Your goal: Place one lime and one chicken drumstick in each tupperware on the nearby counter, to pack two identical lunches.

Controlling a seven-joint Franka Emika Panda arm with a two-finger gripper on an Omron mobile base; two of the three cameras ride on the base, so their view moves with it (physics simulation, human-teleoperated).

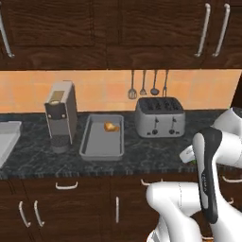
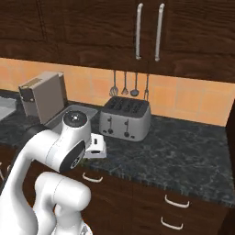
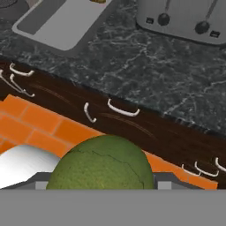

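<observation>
Filling the bottom centre of the hand view, one lime (image 3: 102, 164) sits right at the jaws, its green rind rising between the two grey finger stubs at either side; it looks held between them, the jaws set about as wide as the fruit. In the left base view a sliver of green shows beside the white hand (image 1: 188, 154), which hangs over the front edge of the tabletop (image 1: 156, 156) toward its right end.

One grey rectangular tray (image 1: 102, 137) lies on the tabletop, running from near the back edge to near the front edge, between the coffee machine (image 1: 60, 116) and the toaster (image 1: 159, 116). Inside it, at the back right corner of the tray, rests one small orange-brown piece, the chicken drumstick (image 1: 110, 126); the rest of the tray floor is bare grey.

Counted: one lime, one drumstick, two trays, one toaster with four slots, one coffee machine, and four utensils (image 1: 148, 85) hanging on the wall above the toaster.
</observation>
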